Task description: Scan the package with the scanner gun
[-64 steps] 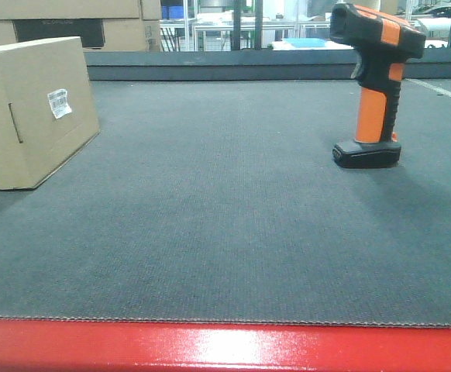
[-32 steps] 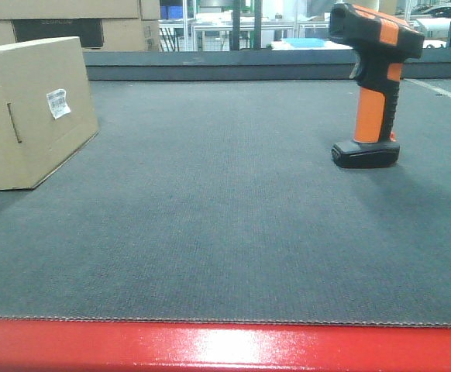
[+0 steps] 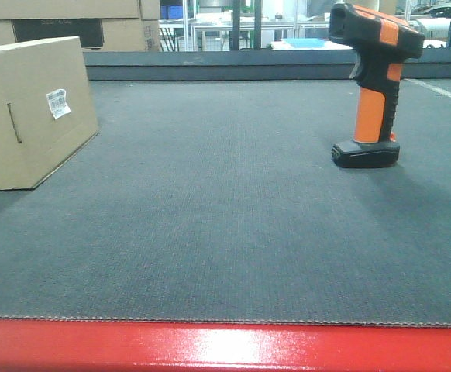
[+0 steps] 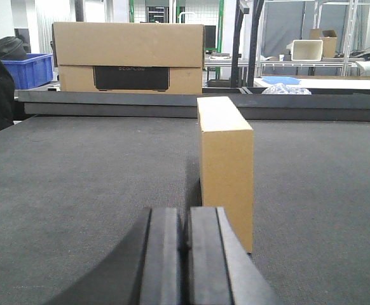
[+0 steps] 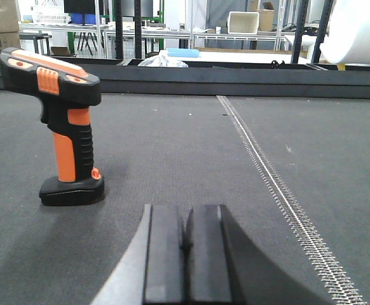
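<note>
Behind the package [image 4: 226, 166] a larger carton [image 4: 128, 57], scanner gun [image 5: 61, 124] upright, left gripper [image 4: 186, 254] and right gripper [image 5: 186, 254] closed, empty.

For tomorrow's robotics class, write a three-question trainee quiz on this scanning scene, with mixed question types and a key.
1. True or false: the scanner gun stands upright on its base.
2. The barcode label is on which thing? A) package B) mat C) scanner gun
3. Fill in: both grippers' jaws are ____, left gripper, right gripper.

Key: 1 true; 2 A; 3 shut.
</note>
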